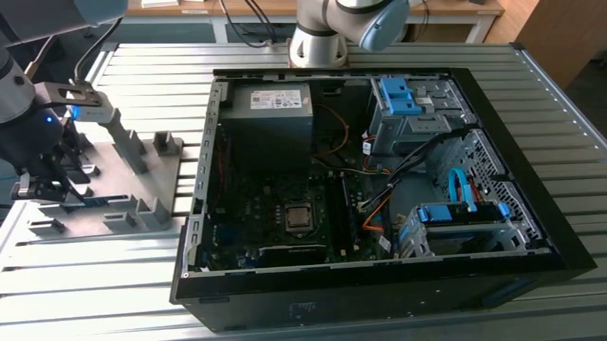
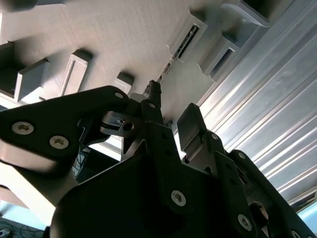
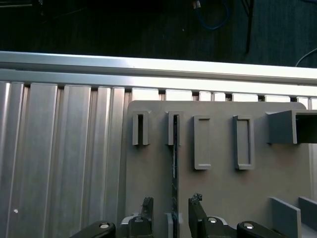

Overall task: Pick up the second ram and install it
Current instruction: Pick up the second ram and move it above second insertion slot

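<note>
We see the gripper point(image 3: 171, 204) open, its fingers point(image 3: 147, 206) straddling the second ram point(image 3: 174, 163) with a gap on either side. The ram stands on edge in the grey holder plate's point(image 3: 148, 173) second slot from its corner.

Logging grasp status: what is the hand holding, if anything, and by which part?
Nothing is held. The open hand straddles the second ram, which stands on edge in the gray holder; its fingers do not touch it.
</note>
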Available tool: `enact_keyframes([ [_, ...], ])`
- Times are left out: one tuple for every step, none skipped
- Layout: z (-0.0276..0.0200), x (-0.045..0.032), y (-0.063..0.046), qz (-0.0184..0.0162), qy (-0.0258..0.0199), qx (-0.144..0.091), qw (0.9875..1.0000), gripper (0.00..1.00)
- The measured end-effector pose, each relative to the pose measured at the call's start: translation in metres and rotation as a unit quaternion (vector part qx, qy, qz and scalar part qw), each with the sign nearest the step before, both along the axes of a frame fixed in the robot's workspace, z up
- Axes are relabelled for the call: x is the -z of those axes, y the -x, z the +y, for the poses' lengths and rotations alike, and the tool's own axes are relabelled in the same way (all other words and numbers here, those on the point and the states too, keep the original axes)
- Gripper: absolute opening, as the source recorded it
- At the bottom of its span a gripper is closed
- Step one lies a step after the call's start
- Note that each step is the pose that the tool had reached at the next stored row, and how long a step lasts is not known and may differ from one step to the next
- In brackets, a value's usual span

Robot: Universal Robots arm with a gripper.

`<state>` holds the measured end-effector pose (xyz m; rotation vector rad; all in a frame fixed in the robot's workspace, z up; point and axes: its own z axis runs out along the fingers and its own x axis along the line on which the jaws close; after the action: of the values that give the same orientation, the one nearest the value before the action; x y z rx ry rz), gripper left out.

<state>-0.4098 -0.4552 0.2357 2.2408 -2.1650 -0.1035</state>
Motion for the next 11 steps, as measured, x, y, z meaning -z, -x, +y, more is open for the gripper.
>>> enact_keyframes([
  [0.0000, 0.0011, 0.0002, 0.0001, 0.0000, 0.000, 1.0000, 0.41],
  [0.0000, 0.0021, 0.0003, 0.0000, 0.0000, 0.000, 1.0000, 0.41],
  [0.0000, 0.0031, 0.0004, 0.0001, 0.0001, 0.000, 1.0000, 0.41],
  [0.0000, 0.0038, 0.0004, 0.0001, 0.0001, 0.000, 1.0000, 0.41],
  [0.0000, 0.0046, 0.0004, 0.0001, 0.0001, 0.000, 1.0000, 0.41],
  [0.0000, 0.0056, 0.0005, 0.0001, 0.0000, 0.000, 1.0000, 0.41],
  [0.0000, 0.0063, 0.0006, 0.0001, 0.0001, 0.000, 1.0000, 0.41],
  [0.0000, 0.0071, 0.0006, 0.0001, 0.0001, 0.000, 1.0000, 0.41],
  [0.0000, 0.0078, 0.0007, 0.0001, 0.0001, 0.000, 1.0000, 0.41],
  [0.0000, 0.0085, 0.0007, 0.0001, 0.0001, 0.000, 1.0000, 0.41],
  [0.0000, 0.0092, 0.0008, 0.0001, 0.0001, 0.000, 1.0000, 0.41],
])
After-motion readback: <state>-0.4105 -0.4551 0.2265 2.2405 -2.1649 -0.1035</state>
